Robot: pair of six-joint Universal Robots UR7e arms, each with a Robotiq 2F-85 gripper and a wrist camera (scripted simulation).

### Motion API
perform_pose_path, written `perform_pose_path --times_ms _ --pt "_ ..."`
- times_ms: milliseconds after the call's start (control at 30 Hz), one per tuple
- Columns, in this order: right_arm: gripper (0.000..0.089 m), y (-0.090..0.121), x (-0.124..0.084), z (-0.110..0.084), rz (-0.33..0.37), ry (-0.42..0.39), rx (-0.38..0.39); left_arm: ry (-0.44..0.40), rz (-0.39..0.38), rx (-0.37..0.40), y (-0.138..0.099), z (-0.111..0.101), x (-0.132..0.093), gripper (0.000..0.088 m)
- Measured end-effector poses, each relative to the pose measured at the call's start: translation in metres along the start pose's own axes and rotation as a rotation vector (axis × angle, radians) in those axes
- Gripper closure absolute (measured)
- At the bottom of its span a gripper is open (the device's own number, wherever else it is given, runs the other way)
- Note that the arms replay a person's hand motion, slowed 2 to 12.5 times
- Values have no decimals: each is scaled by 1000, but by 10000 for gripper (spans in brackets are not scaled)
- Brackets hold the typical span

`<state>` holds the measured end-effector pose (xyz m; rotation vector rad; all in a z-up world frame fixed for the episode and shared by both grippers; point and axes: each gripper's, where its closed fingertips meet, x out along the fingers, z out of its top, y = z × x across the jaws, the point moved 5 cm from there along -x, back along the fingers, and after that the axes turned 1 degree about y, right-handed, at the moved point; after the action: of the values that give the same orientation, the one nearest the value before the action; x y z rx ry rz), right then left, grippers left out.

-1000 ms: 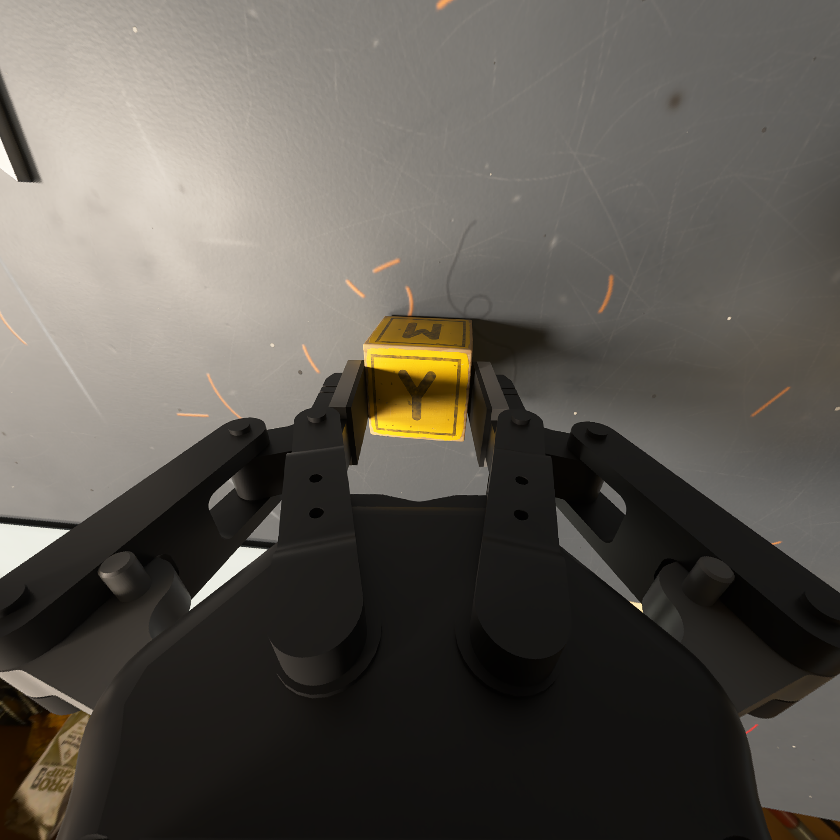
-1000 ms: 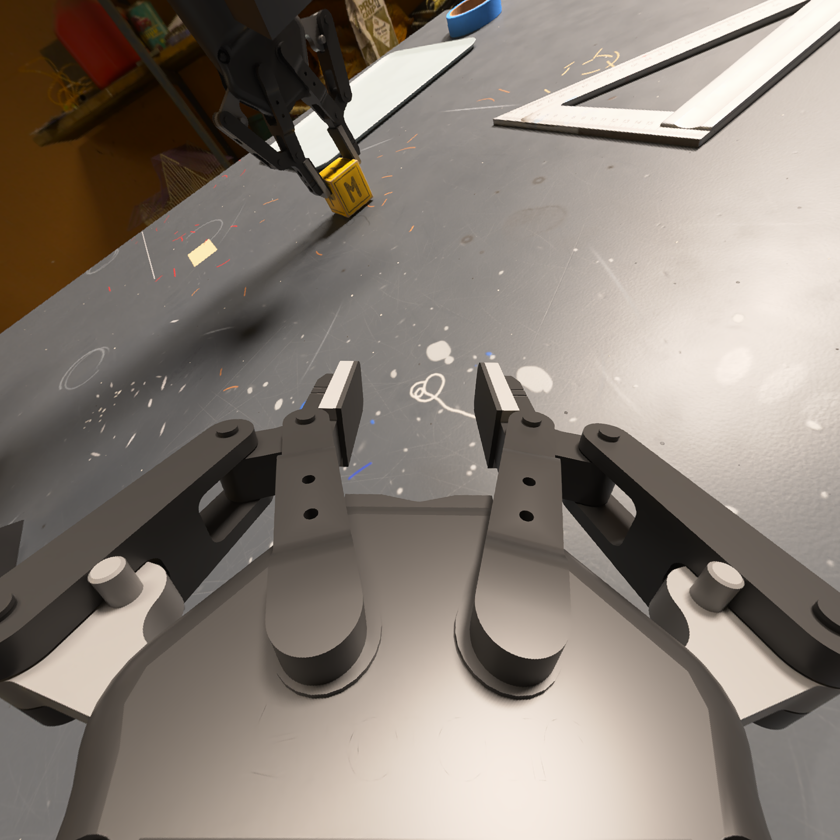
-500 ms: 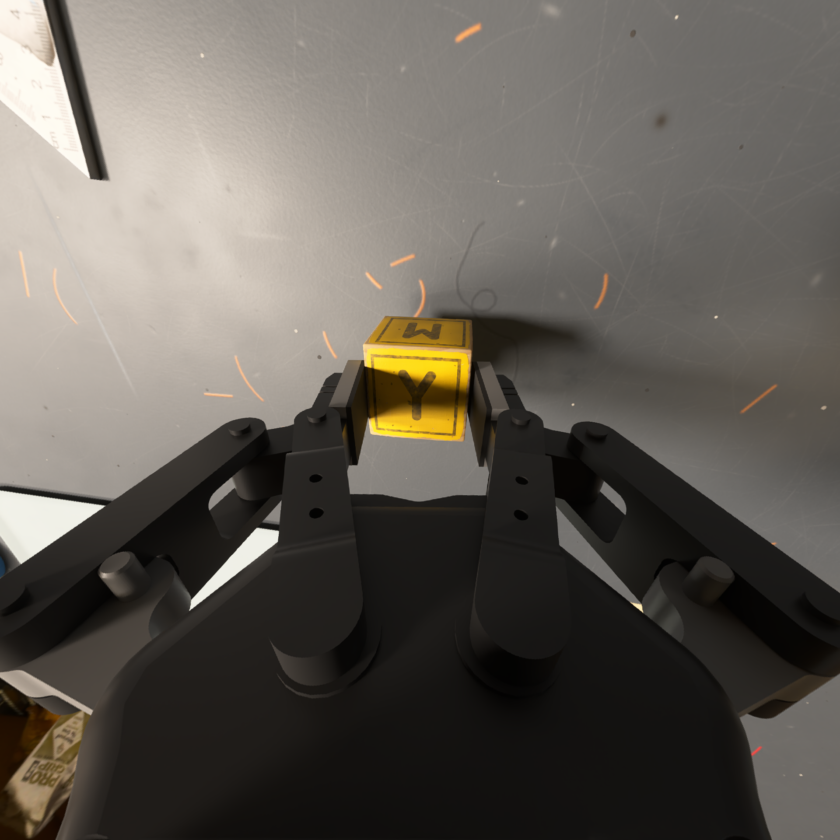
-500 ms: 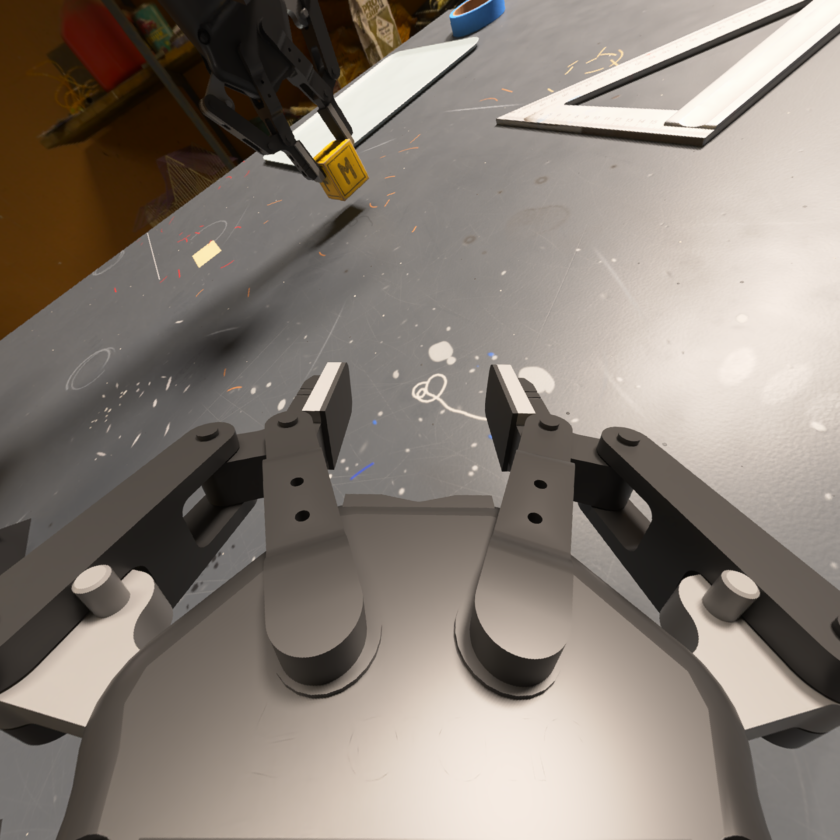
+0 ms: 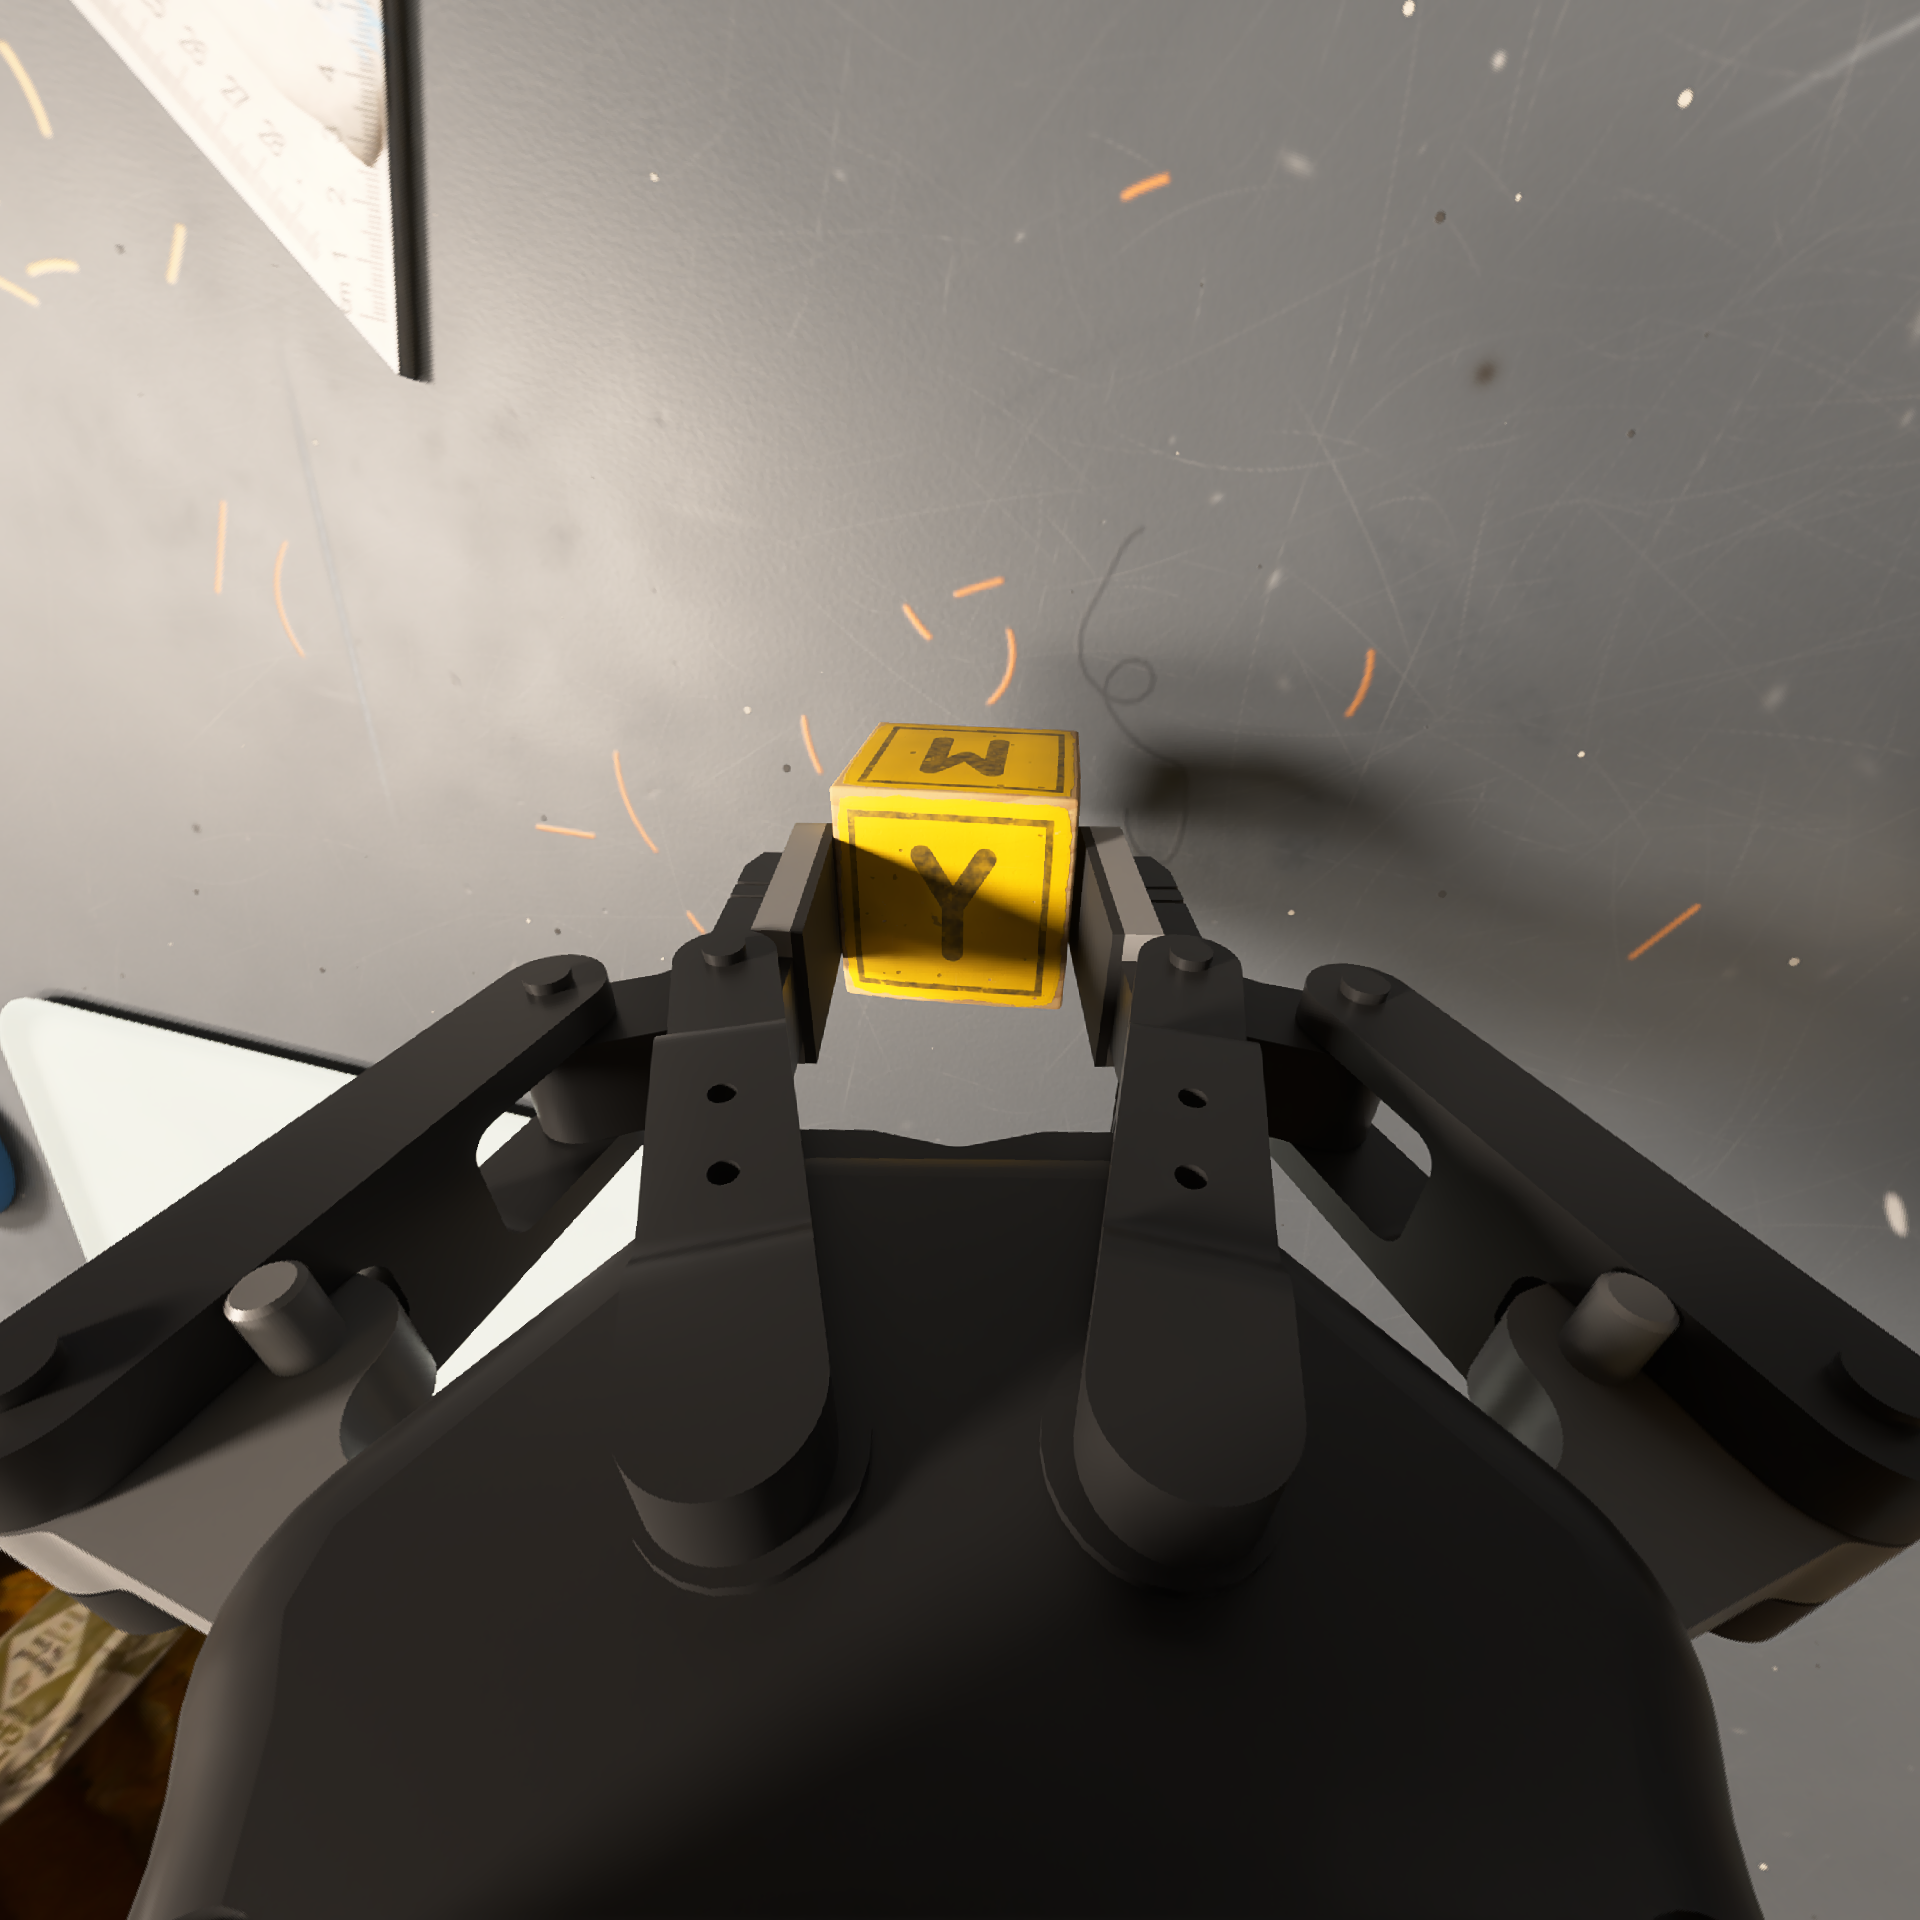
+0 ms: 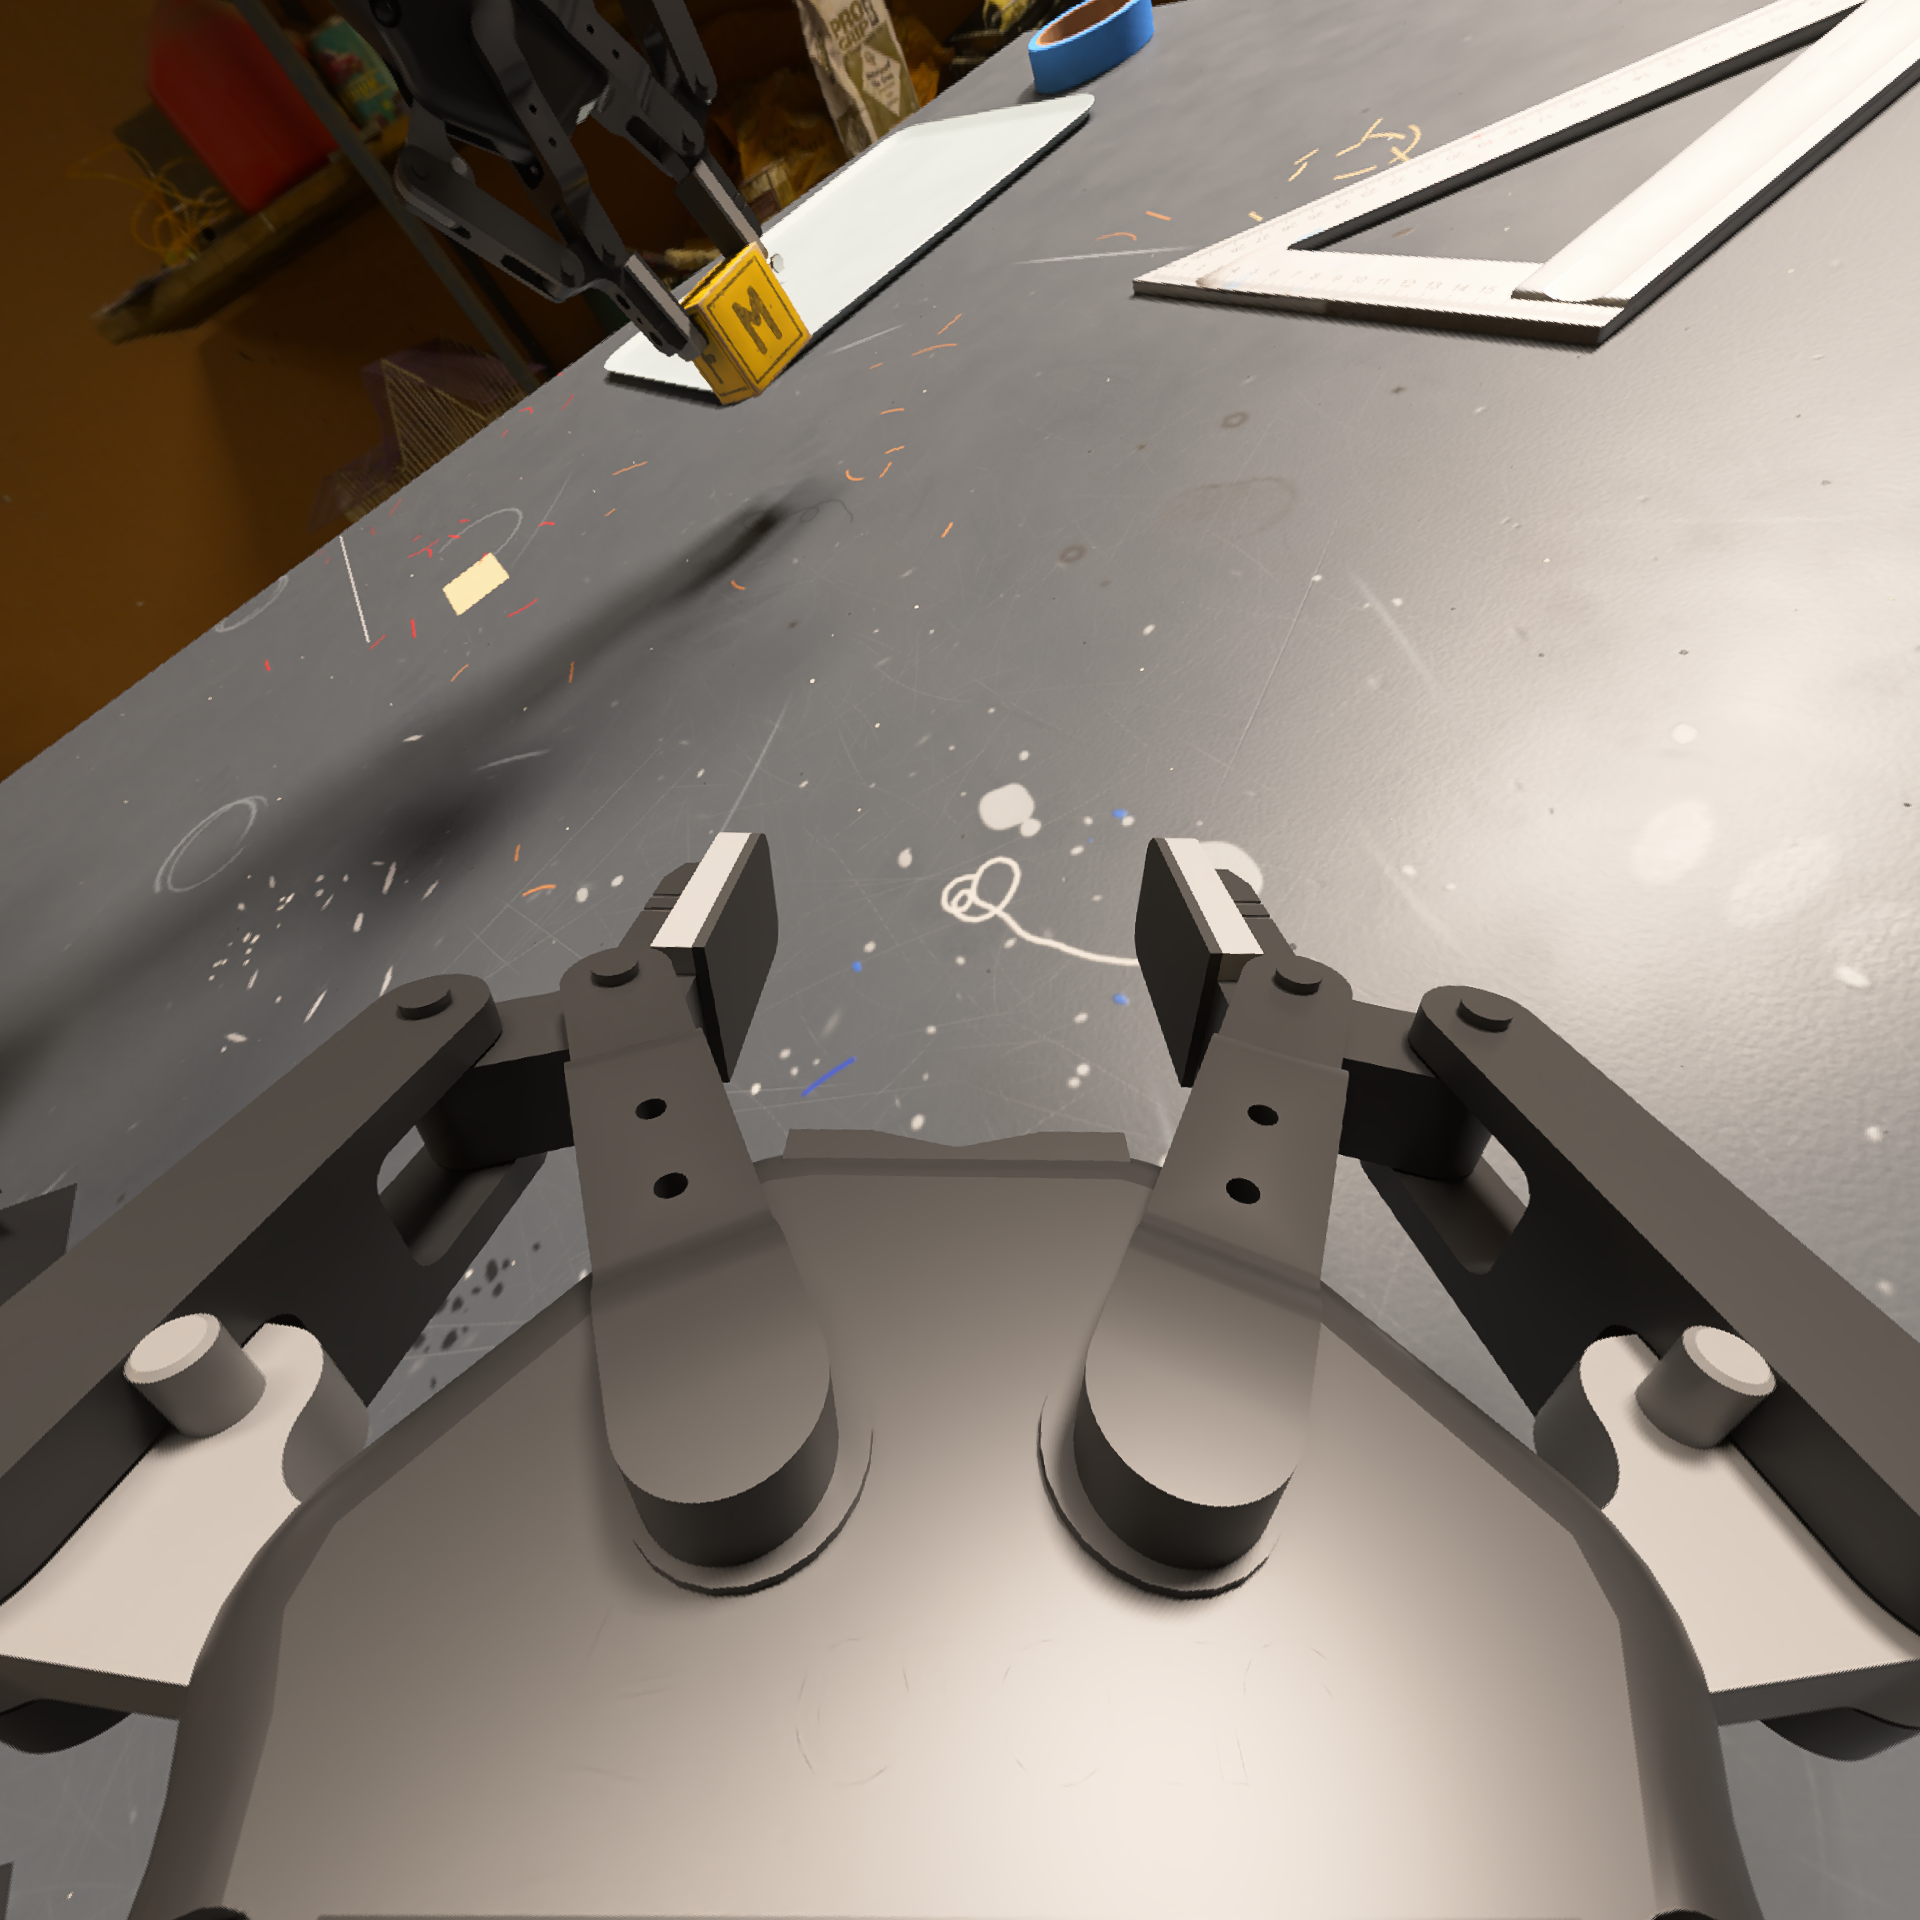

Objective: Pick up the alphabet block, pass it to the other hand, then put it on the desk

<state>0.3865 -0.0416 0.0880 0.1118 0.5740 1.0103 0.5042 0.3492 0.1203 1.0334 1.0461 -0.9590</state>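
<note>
The yellow alphabet block (image 5: 951, 894) with dark letters on its faces sits between the pads of my left gripper (image 5: 954, 920), which is shut on it and holds it in the air above the grey desk (image 5: 1351, 416). In the right wrist view the block (image 6: 746, 324) and the left gripper (image 6: 717, 296) show far off at the upper left, well above the desk top. My right gripper (image 6: 956, 940) is open and empty, low over the desk (image 6: 1351, 727), its jaws wide apart.
A white metal framing square (image 6: 1507, 187) lies at the far right; its corner shows in the left wrist view (image 5: 312, 156). A white flat plate (image 6: 883, 208) lies behind the block near the desk's edge, a blue tape roll (image 6: 1091, 26) beyond it. The desk's left edge (image 6: 312, 582) drops off.
My left gripper has lifted the block off the desk and risen higher; its shadow has drifted away. My right gripper's jaws have opened wider.
</note>
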Motion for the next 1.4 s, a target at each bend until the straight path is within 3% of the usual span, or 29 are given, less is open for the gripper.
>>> perform_pose_path --times_ms 367,700,1400 --pt "274 1 -3 3 7 -14 3 -92 48 -121 2 -3 -21 488" --pt "274 0 -8 6 17 -34 14 -250 48 -268 0 1 -37 488" --pt "267 -4 -17 17 73 -107 93 -599 -82 -546 -18 32 -53 488"
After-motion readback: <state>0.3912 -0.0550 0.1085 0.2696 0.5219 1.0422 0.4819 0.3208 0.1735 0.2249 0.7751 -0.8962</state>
